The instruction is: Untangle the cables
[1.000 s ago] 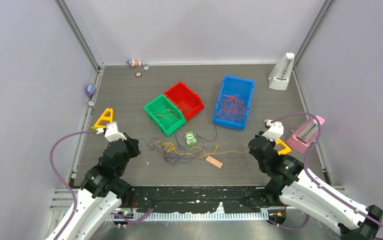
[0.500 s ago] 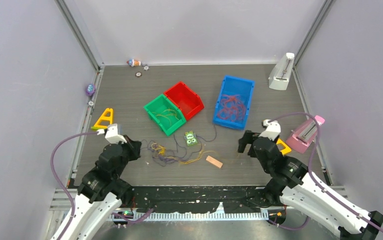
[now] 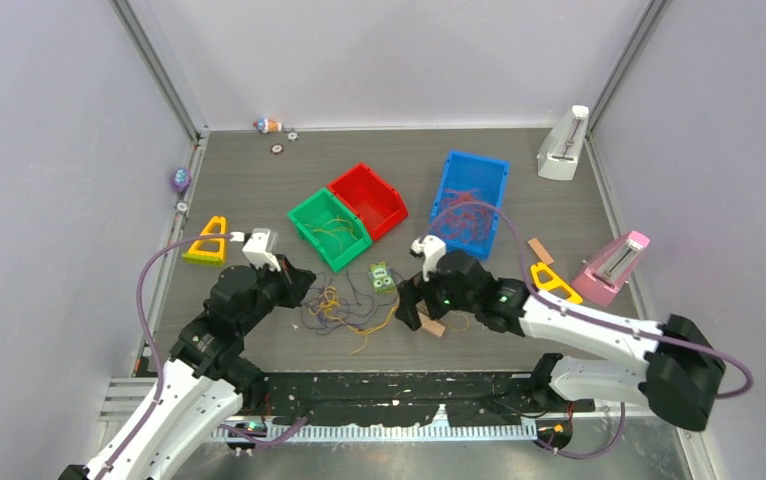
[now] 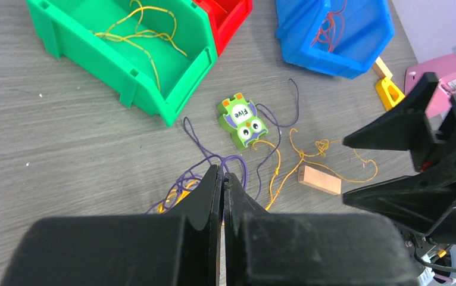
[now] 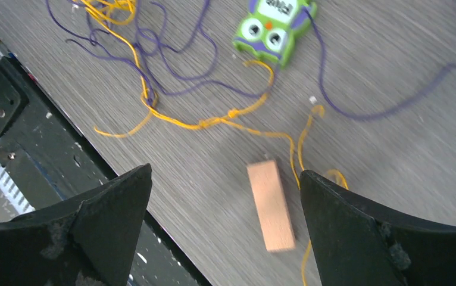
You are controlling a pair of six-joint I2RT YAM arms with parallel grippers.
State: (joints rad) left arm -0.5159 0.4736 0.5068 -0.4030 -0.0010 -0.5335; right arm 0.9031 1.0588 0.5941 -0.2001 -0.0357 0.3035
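The cables [image 3: 344,305] lie as a loose tangle of purple and yellow strands on the grey table, in front of a green owl block [image 3: 383,277]. My left gripper [image 3: 306,284] is at the tangle's left end. Its fingers [image 4: 211,185] are pressed together, with purple strands [image 4: 237,162] running into the tips. My right gripper [image 3: 415,312] hangs wide open over the tangle's right end, and a small wooden block [image 5: 271,205] and a yellow strand [image 5: 214,123] lie between its fingers. More cables lie in the green bin [image 3: 304,207] and the blue bin [image 3: 479,158].
A red bin [image 3: 387,188] stands against the green one. A yellow triangle [image 3: 207,240] is at the left. A yellow wedge [image 3: 551,282], another small wooden block [image 3: 540,250], and pink [image 3: 614,262] and white [image 3: 562,150] stands are at the right. The table's black front edge [image 5: 41,137] is close to the right gripper.
My right gripper opened, let go of the stretched yellow strand and swung left over the wooden block. The tangle bunched up leftward. My left gripper moved a little right and away, still shut.
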